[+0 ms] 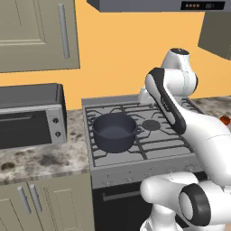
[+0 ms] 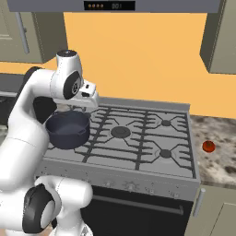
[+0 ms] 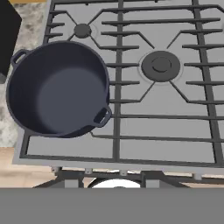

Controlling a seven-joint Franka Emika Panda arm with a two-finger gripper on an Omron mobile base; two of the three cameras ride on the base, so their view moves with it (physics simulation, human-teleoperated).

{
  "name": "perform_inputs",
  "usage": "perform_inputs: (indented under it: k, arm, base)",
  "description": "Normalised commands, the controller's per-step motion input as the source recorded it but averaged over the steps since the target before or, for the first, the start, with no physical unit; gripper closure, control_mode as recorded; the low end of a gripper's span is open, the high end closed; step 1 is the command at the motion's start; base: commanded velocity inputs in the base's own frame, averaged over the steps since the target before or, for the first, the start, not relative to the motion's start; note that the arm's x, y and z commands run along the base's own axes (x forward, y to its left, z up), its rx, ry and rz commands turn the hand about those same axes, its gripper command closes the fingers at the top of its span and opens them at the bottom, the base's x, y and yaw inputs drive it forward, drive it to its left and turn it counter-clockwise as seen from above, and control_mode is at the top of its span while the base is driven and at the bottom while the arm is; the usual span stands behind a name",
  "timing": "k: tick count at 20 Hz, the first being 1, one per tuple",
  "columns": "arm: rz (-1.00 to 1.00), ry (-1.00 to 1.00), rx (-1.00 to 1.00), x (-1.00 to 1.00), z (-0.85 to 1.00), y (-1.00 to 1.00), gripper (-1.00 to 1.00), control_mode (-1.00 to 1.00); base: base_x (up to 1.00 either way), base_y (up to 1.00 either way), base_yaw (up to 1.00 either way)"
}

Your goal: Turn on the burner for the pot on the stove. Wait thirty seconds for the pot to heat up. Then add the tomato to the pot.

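Observation:
The dark pot [image 1: 114, 131] stands with no lid on the front left burner of the grey stove [image 1: 155, 143]. In the right base view my gripper [image 2: 77, 109] hangs over the stove [image 2: 138, 143] just above the pot's [image 2: 68, 129] far rim, open with nothing in it. The hand view looks straight down: the pot [image 3: 57, 89] is at the left, bare inside, with the stove's [image 3: 166, 109] middle burner to its right. The small red tomato [image 2: 209, 146] lies on the speckled counter right of the stove, also at the right edge of the left base view [image 1: 225, 120].
A grey toaster oven [image 1: 29, 115] sits on the counter left of the stove. Small knobs [image 2: 131, 186] line the stove's front above the dark oven door. A range hood [image 2: 110, 5] and wall cabinets [image 1: 38, 34] hang overhead.

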Motion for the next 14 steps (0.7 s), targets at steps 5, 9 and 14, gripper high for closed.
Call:
perform_inputs:
  k: [5, 9, 14]
  arm:
    - [0.07, -0.01, -0.06, -0.31, -0.09, 0.02, -1.0, -1.0]
    - [0.14, -0.06, -0.11, -0.71, -0.21, 0.1, -1.0, -1.0]
    - [0.15, -0.05, -0.09, -0.67, -0.35, 0.32, -1.0, -1.0]
  base:
    - [0.0, 0.0, 0.0]
    - [0.0, 0.0, 0.0]
    - [0.0, 0.0, 0.0]
